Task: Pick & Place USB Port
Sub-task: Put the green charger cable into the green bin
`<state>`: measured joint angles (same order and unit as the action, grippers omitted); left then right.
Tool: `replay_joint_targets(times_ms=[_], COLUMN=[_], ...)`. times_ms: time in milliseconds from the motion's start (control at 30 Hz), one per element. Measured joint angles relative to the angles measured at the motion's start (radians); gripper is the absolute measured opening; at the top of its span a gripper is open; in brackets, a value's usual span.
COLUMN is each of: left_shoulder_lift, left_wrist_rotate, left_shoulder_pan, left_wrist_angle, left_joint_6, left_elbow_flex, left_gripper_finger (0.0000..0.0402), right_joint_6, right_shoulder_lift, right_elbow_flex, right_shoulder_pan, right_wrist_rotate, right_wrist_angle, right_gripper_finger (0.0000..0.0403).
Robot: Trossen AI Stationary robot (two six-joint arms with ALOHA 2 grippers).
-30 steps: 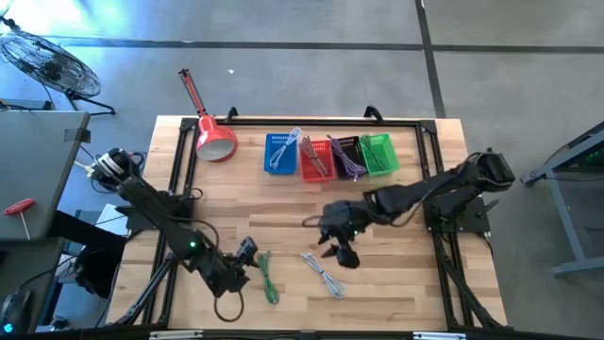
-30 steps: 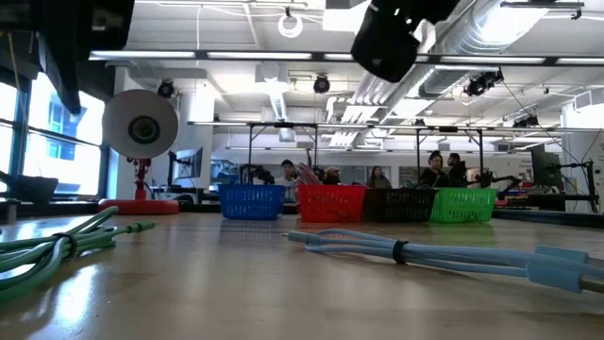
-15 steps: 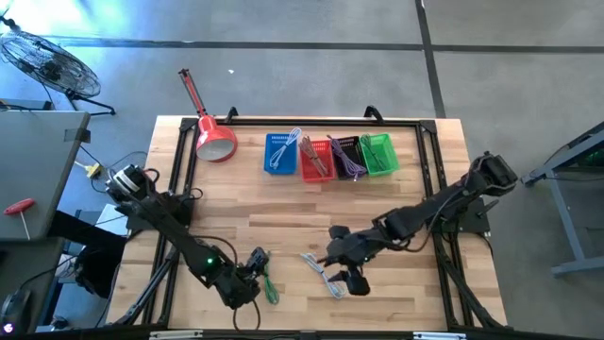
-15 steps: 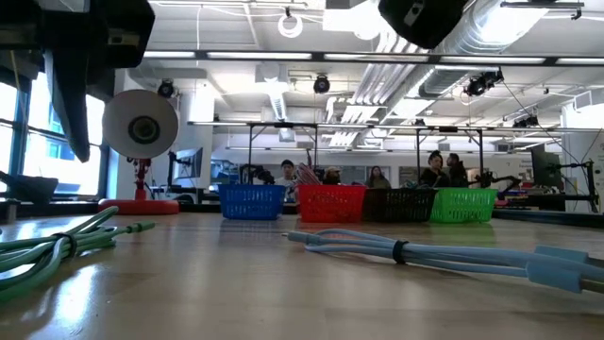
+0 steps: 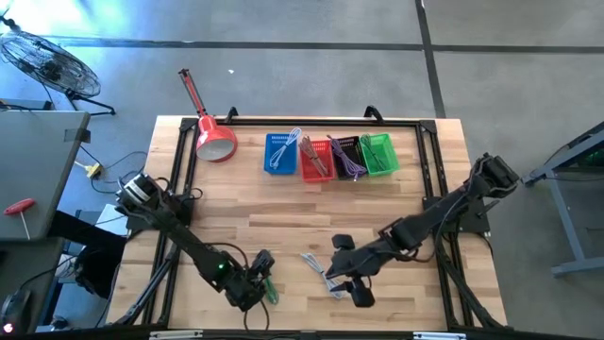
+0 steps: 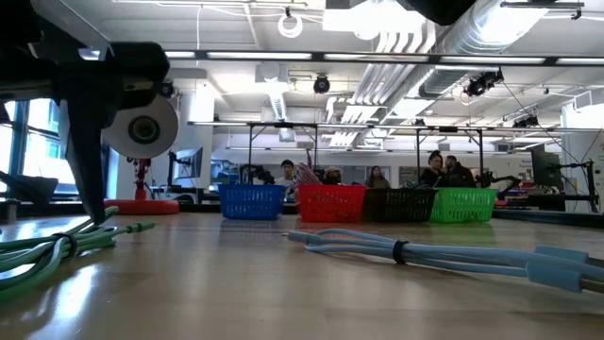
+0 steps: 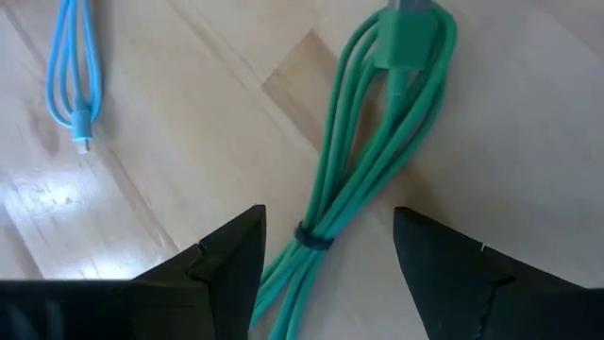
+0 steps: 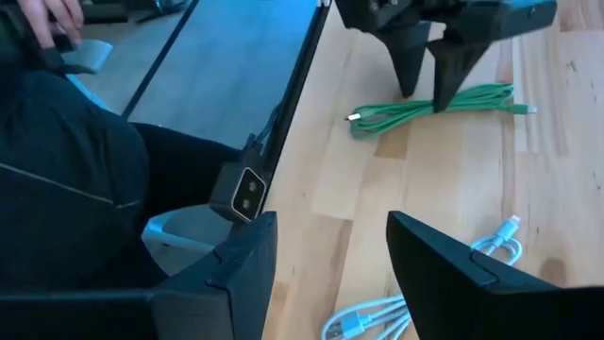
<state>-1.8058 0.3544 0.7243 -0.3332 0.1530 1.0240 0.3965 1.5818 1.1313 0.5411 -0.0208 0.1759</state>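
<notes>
A bundled green USB cable (image 7: 377, 161) lies flat on the wooden table near its front edge; it also shows in the high view (image 5: 269, 283). My left gripper (image 7: 326, 250) is open and low over it, one finger on each side of the tied middle, with a gap on both sides. In the high view it is at the cable (image 5: 259, 274). A bundled light-blue cable (image 5: 323, 274) lies flat to the right of the green one. My right gripper (image 5: 338, 280) is open above the light-blue cable (image 8: 377, 316).
Blue (image 5: 280, 153), red (image 5: 316, 159), black (image 5: 345, 157) and green (image 5: 377, 153) baskets with cables stand in a row at the far edge. A red lamp (image 5: 215, 140) is at the far left. A person (image 8: 66, 179) is beyond the table's edge.
My left gripper has moved right and down, onto the green cable, and now straddles it. My right gripper has moved toward the table's near edge and now stands over the light-blue cable. Neither cable has moved.
</notes>
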Motion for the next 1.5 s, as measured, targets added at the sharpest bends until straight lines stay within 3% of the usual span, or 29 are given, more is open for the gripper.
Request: replay_joint_targets(times_ms=[267, 367, 467, 667, 900, 1133, 1367, 1500], left_shoulder_lift=[-0.010, -0.013, -0.015, -0.015, -0.014, -0.014, -0.013, -0.003], left_wrist_rotate=[-0.006, -0.004, 0.008, 0.016, 0.166, 0.288, 0.578, 0.643], left_shoulder_pan=[-0.055, -0.073, -0.100, -0.158, -0.178, -0.168, -0.139, -0.141], left_wrist_angle=[0.032, 0.066, 0.071, 0.074, 0.061, 0.032, 0.023, 0.039], left_joint_6=[-0.026, -0.026, -0.026, -0.062, -0.107, -0.117, -0.108, -0.079], left_elbow_flex=[0.000, -0.001, -0.002, -0.002, 0.006, 0.102, 0.255, 0.323], left_gripper_finger=[0.0224, 0.0206, 0.0164, 0.0017, 0.0005, 0.0002, 0.0001, 0.0001], right_joint_6=[0.000, -0.001, -0.001, -0.003, -0.006, -0.036, -0.139, -0.201], right_shoulder_lift=[0.000, 0.000, 0.000, 0.000, 0.000, 0.000, 0.000, 0.000], right_elbow_flex=[0.000, 0.000, 0.000, 0.000, 0.000, 0.000, 0.000, 0.000], right_shoulder_pan=[0.014, 0.019, 0.024, 0.037, 0.060, 0.083, 0.125, 0.163], right_wrist_rotate=[-0.015, -0.037, -0.047, -0.076, -0.108, -0.176, -0.390, -0.587], right_wrist_angle=[-0.025, -0.024, -0.025, -0.025, -0.024, -0.024, -0.024, -0.025], right_gripper_finger=[0.0193, 0.0193, 0.0193, 0.0193, 0.0193, 0.0193, 0.0193, 0.0192])
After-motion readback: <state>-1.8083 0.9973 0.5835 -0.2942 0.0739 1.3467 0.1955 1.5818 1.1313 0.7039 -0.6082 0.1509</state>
